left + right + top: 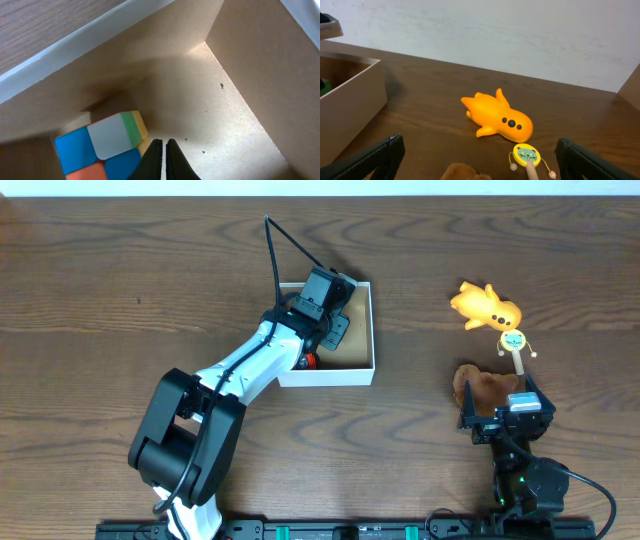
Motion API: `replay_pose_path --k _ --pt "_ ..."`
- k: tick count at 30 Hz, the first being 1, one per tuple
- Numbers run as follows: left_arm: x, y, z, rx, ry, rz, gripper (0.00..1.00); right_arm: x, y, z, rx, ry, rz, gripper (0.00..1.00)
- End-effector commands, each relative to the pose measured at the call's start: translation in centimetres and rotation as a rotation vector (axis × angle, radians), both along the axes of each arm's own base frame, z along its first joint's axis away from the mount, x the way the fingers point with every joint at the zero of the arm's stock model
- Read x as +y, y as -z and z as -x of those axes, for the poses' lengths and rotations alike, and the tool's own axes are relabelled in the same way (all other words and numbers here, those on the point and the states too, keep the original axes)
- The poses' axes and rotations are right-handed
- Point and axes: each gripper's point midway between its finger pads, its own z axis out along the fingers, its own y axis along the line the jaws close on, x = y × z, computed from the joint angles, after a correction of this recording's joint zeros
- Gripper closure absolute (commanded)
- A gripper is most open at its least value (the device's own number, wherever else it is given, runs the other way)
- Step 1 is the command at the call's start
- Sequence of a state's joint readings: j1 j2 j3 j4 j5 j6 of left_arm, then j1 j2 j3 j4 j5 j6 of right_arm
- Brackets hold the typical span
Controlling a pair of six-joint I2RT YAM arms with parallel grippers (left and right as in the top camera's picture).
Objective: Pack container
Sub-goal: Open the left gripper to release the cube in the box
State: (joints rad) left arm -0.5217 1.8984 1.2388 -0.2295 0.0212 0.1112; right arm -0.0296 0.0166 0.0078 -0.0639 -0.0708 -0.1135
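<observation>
Dark wood table (90, 270) runs open across the whole left side and along the far edge, and that is where the room to move is. The right side is busier. An orange rubber toy (487, 305) lies farthest. A small cat-faced rattle drum on a stick (514, 345) sits just nearer. A brown plush thing (483, 385) lies right at the right gripper (481, 159), whose fingers stand spread wide, gripping nothing.

The container (335, 374) sits about mid-table, with white walls and a brown inside. The left gripper (163, 150) reaches down into it from the near left, fingers pressed together on nothing — a multicoloured puzzle cube (100, 150) lies just beside them on the cardboard floor.
</observation>
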Motion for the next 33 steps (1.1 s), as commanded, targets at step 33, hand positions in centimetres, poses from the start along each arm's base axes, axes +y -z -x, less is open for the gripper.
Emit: replay_pose_path --k 33 --pt "4.0 0.9 -2.5 -0.109 -0.077 -0.265 0.94 0.1 0.1 0.0 0.0 -0.002 0.007 0.01"
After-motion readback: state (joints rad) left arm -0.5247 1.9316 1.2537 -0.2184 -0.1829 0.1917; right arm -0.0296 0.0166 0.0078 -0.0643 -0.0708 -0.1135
